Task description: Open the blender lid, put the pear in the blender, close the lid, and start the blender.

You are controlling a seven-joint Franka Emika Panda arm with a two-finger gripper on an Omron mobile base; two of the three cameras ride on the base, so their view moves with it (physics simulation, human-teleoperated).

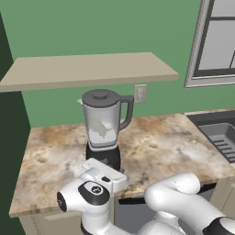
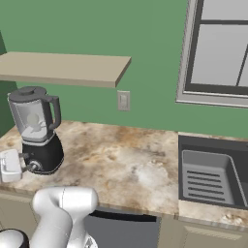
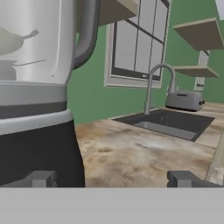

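The gripper (image 3: 111, 178) sits low in front of the blender (image 1: 103, 131), its two dark tips spread wide and holding nothing, with the black base at about 9 o'clock in the hand view. The pear (image 3: 13, 40) is inside the clear jar, and the blender lid (image 1: 101, 96) sits on top, so starting the machine looks like what remains. The silver knob (image 2: 33, 166) faces the hand from the base front. The main risk, I judge, is a misaimed approach: one fingertip could shove the base across the counter (image 1: 160, 147) or tip the jar instead of turning the knob.
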